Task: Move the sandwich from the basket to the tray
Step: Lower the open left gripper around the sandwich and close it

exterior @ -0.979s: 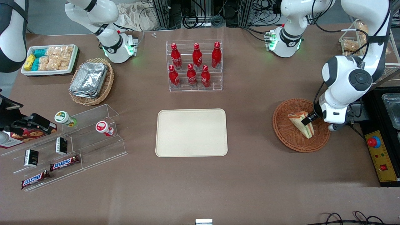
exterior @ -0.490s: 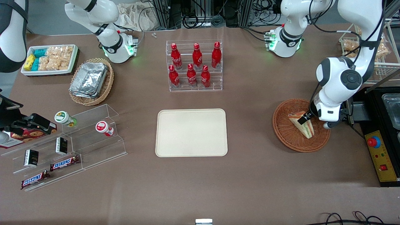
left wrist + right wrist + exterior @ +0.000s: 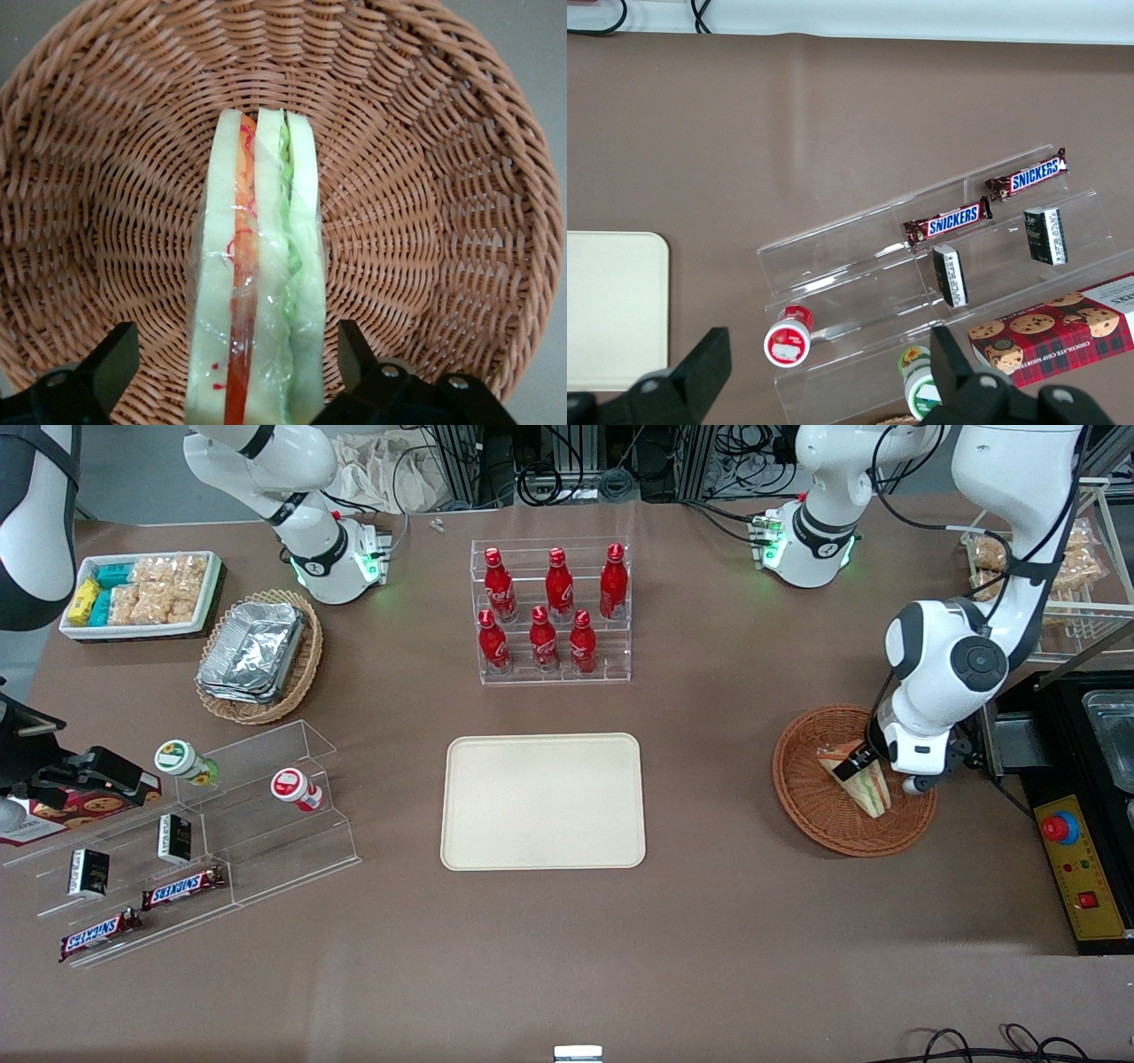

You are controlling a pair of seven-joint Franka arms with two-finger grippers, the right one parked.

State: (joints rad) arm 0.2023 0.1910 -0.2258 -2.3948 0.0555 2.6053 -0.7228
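Unlabelled, sandwich (image 3: 257, 292) in basket (image 3: 425, 195) between spread gripper (image 3: 235, 367) fingers (wrapper blank).

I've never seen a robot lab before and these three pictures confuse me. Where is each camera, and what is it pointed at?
Front view: mounted high, facing both arms, looking down on the brown table; the gripper is over the basket.
Left wrist view: on the working arm, looking down into the basket; open gripper fingers straddle the sandwich.
Right wrist view: on the parked arm, looking down on a snack rack.
Shared: the tray shows in the front view and in the right wrist view.
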